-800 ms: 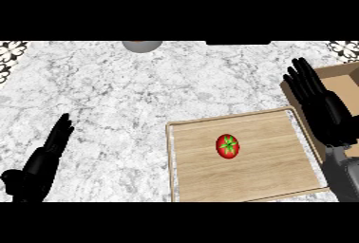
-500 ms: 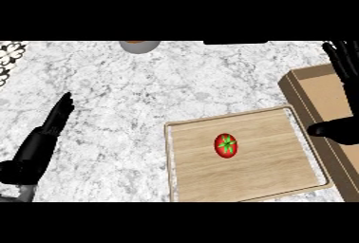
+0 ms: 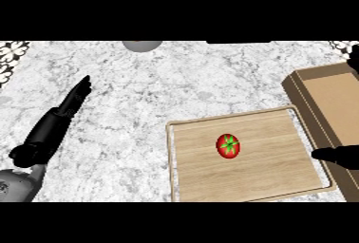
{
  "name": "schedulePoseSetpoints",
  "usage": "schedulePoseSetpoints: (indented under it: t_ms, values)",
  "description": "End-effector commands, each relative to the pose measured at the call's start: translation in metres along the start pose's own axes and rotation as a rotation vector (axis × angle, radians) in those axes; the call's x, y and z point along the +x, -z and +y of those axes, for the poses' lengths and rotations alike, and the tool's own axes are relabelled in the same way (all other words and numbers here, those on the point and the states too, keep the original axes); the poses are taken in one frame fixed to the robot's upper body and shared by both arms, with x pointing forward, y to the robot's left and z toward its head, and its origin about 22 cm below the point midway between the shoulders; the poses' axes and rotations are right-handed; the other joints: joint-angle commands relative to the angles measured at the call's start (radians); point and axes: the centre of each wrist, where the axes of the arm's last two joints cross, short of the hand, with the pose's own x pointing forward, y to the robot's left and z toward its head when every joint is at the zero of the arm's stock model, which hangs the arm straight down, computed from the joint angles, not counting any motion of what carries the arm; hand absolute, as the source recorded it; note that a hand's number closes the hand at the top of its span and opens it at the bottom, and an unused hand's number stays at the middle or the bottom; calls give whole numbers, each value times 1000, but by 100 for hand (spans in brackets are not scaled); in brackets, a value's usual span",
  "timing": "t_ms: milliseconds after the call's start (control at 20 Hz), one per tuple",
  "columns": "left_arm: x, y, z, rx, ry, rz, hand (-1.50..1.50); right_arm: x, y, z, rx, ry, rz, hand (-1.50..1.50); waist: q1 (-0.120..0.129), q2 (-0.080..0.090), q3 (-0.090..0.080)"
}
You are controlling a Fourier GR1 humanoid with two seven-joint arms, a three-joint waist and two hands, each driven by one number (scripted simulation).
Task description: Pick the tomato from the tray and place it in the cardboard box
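Tomato (image 3: 228,145) upright-oval on tray (image 3: 203,185) (stem up), left hand (image 3: 52,128) fingers straight, right hand's (image 3: 338,155) fingers unclear

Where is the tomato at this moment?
In the head view, the tomato lies near the middle of the wooden tray, right of centre, with the cardboard box to the tray's right.

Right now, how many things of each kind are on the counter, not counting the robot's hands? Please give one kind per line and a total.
Tomato: 1, red, lying on the tray
Wooden tray: 1
Cardboard box: 1, at the right edge, partly cut off
Grey round object: 1, at the far edge; what it is cannot be told
Total: 4
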Motion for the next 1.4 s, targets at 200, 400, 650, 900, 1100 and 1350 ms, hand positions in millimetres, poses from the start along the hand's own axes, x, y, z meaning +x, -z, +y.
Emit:
schedulePoseSetpoints:
  t_ms: [200, 400, 650, 900, 1100, 1350]
  values:
    - [5, 8, -3, -32, 1, -25, 0, 41, 3, 6, 227, -288, -35, -150, 24, -2, -1]
    - [-1, 18, -4, -28, -1, -9, 0, 53, 5, 3, 439, -476, 55, -150, 21, 0, -3]
    - [13, 21, -7, -63, 5, -30, 0, 91, 6, 42, 574, -569, 92, -150, 43, -1, -2]
    - [11, 24, -19, -67, -2, -33, 0, 114, 18, 73, 636, -709, 159, -150, 48, 2, -2]
    - [3, 22, -26, -54, -1, -20, 0, 135, 12, 102, 685, -705, 210, -150, 35, 0, -2]
    - [5, 16, -5, -49, -3, -15, 0, 140, 33, 124, 701, -713, 277, -150, 34, 0, -1]
